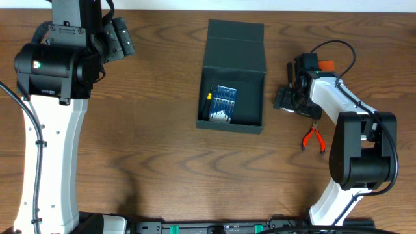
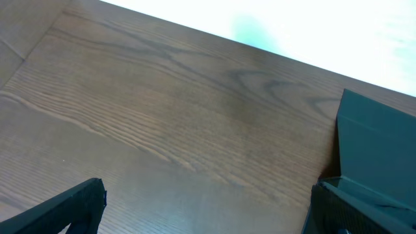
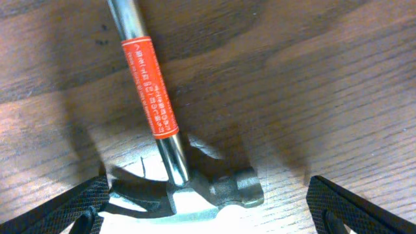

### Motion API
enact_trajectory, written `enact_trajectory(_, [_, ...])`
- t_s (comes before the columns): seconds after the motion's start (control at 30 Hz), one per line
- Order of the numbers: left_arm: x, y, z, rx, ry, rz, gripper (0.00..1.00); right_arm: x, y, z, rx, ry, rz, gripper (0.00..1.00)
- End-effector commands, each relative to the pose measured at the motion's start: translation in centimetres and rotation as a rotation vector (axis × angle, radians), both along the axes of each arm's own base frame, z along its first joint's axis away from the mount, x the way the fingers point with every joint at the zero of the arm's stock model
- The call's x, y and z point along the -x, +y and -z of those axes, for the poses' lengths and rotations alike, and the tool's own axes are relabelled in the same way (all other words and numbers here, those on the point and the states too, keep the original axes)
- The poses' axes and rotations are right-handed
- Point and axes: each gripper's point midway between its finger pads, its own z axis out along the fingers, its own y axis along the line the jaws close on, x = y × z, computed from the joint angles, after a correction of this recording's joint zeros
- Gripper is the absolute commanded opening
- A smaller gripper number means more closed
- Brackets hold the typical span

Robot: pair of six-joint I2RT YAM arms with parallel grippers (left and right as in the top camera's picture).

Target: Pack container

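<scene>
The dark teal container (image 1: 231,123) stands open at mid-table with its flap lid folded back. It also shows at the right edge of the left wrist view (image 2: 377,136). A small blue screwdriver-set case (image 1: 224,101) lies inside it. A hammer (image 3: 149,84) with a chrome shaft, an orange-red label and a steel head lies on the table. My right gripper (image 3: 208,208) is open with its fingers on either side of the hammer head. In the overhead view it (image 1: 289,97) sits just right of the container. My left gripper (image 2: 208,208) is open and empty at the far left (image 1: 123,39).
Red-handled pliers (image 1: 314,138) lie on the table at the right, in front of my right arm. A small yellow-tipped item (image 1: 209,96) sits beside the blue case in the container. The table's far edge runs along the top of the left wrist view.
</scene>
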Motion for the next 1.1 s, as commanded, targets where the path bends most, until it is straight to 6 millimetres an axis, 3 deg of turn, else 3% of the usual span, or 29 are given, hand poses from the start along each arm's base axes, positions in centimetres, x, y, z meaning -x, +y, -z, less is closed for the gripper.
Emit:
enact_trajectory(0.0, [0.17, 0.42, -0.38, -0.006, -0.009, -0.015, 0.98, 1.58, -0.26, 1.92, 0.014, 0.08, -0.046, 0.98])
enact_trajectory(0.6, [0.17, 0.42, -0.38, -0.006, -0.009, -0.014, 0.99, 1.85, -0.19, 1.94, 0.01, 0.091, -0.046, 0.75])
enact_trajectory(0.87, [0.17, 0.42, -0.38, -0.006, -0.009, -0.014, 0.98, 1.8, -0.02, 1.95, 0.0, 0.089, -0.058, 0.92])
enact_trajectory(1.07, [0.17, 0.42, -0.38, -0.006, -0.009, -0.014, 0.99, 1.68, 0.2, 1.96, -0.006, 0.089, -0.125, 0.94])
